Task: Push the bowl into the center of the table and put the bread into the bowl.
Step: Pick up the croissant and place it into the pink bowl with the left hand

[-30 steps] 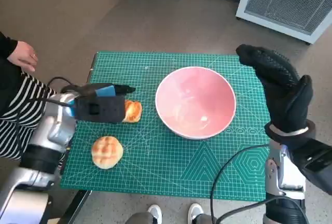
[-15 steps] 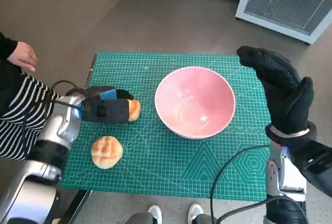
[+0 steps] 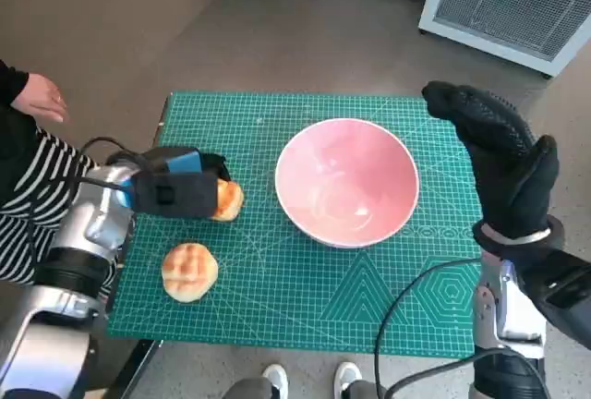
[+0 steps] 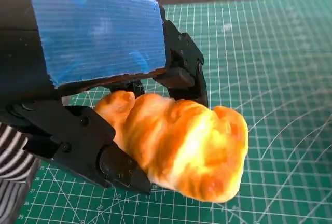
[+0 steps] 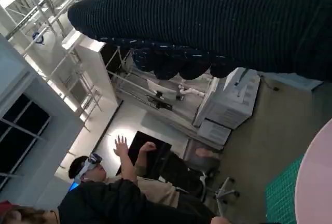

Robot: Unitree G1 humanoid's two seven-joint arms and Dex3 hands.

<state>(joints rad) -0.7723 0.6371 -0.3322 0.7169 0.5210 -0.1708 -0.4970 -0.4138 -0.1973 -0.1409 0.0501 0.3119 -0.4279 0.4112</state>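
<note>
Green cutting mat (image 3: 277, 307) covers the small table, and the pink bowl (image 3: 347, 180) sits near its middle. The left hand (image 3: 175, 191) has just closed round the croissant (image 3: 227, 199) near the mat's left edge; a second ago it only hovered there. So the bread looks ready to go to the bowl. A round bun (image 3: 189, 271) waits by the left front corner. The left wrist view shows black fingers (image 4: 182, 73) pinching the croissant (image 4: 181, 146). The right hand (image 3: 503, 159) stays raised, fingers together and slightly curled, holding nothing.
</note>
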